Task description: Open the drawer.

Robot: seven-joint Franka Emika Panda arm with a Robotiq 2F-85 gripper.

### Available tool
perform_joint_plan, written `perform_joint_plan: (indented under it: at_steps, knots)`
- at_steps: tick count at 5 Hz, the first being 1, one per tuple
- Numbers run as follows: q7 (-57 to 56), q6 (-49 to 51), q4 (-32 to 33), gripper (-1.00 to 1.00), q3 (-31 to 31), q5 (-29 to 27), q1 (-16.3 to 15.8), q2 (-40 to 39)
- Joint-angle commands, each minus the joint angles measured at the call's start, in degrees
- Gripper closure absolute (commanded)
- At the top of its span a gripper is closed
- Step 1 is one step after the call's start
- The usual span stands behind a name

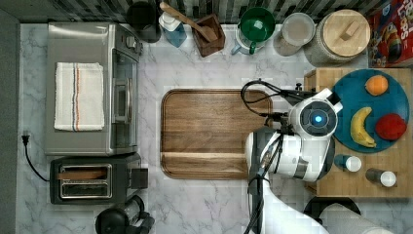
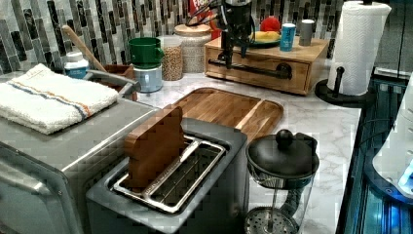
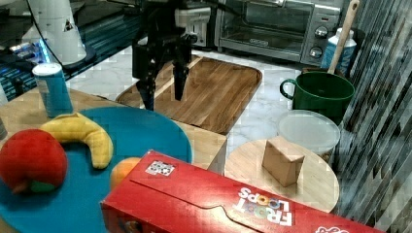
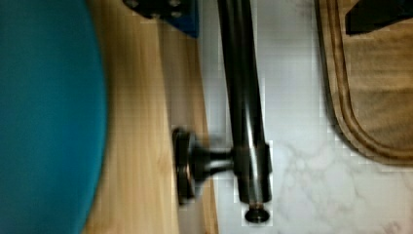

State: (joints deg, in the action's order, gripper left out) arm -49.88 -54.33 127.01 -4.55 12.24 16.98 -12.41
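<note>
While the arm stands over the light wood box, the gripper (image 3: 163,94) hangs with its two dark fingers (image 3: 180,80) pointing down and spread wide apart, holding nothing. In the right view the fingers sit just above the far edge of the box top, between the teal plate (image 3: 145,131) and the walnut cutting board (image 3: 214,92).

The drawer (image 2: 258,66) occupies the front face of the box at the far side of the left view, to the left view's right of the glass jar (image 2: 171,57). Its front panel appears flush with the box. The black bar handle (image 2: 248,68) runs along the panel, carried on round end mounts.

In the left view the gripper (image 2: 233,54) descends in front of the panel near the left view's left end of the handle; contact cannot be confirmed there. In the wrist view the handle (image 4: 243,112) runs between the wooden box edge and the marble counter (image 4: 302,185), with one mount (image 4: 195,163) visible and the bar end projecting past it. One finger (image 4: 165,9) shows on the box side of the bar and the other (image 4: 377,14) over the cutting board, so the handle lies between the fingers without touching either.

In the top view the box (image 1: 321,78) lies at the top view's right, carrying the plate with a banana (image 1: 360,127), an orange (image 1: 376,85) and a red fruit (image 1: 390,126).
</note>
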Motion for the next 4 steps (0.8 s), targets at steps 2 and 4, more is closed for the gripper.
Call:
perform_joint_plan:
  at_steps: [2,4]
  knots:
    - [-2.4,-2.0,0.1,-1.0,2.3,-2.7,1.2,-2.5]
    - [1.8,0.2,-1.1,-1.0,4.9,-3.8,-0.7,-3.1]
